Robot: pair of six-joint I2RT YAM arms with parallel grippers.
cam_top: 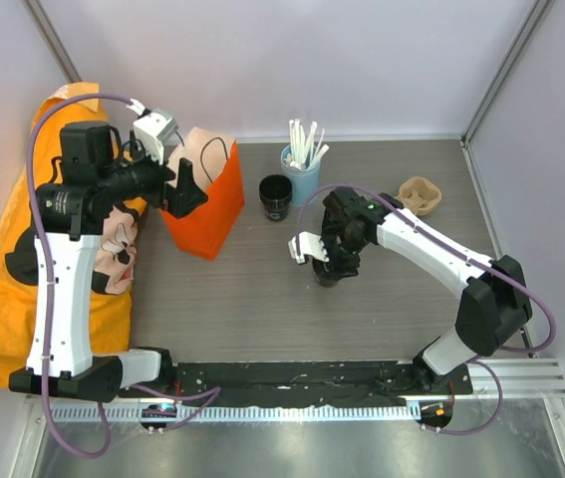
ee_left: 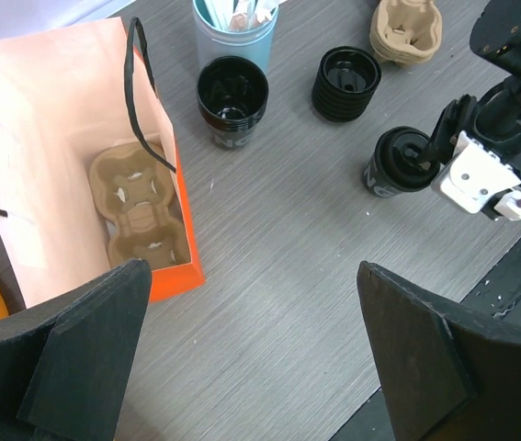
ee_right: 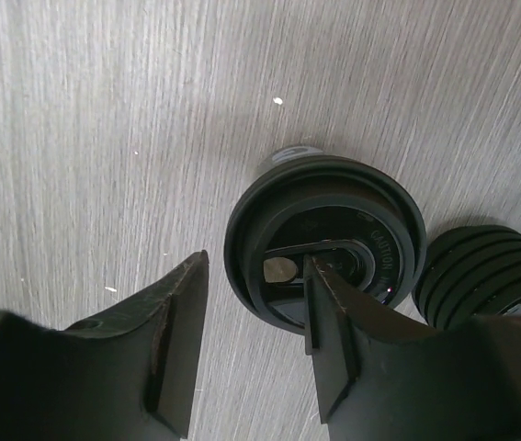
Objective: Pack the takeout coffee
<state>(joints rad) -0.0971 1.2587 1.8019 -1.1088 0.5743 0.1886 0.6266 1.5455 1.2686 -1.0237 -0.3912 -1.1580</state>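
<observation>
The bag [cam_top: 207, 194] stands at the left rear of the table [cam_top: 242, 299], beside the cloth [cam_top: 3, 289] that lies along the table's left edge. At the bottom of the bag lies a cup carrier [ee_left: 136, 202]. Right of the bag stands the open cup [cam_top: 276, 197], with the stirrer holder [cam_top: 302, 169] just behind and right of it. A second carrier [cam_top: 421, 194] lies far right, well apart. The lidded cup [ee_left: 393, 165] stands mid-table, nearest my bases, with the lid stack [ee_right: 485, 276] just beside it. My right gripper [ee_right: 251, 340] hangs over that cup — one finger above the lid, the other off its side. My left gripper [ee_left: 251, 358] hangs above the bag's rim.
</observation>
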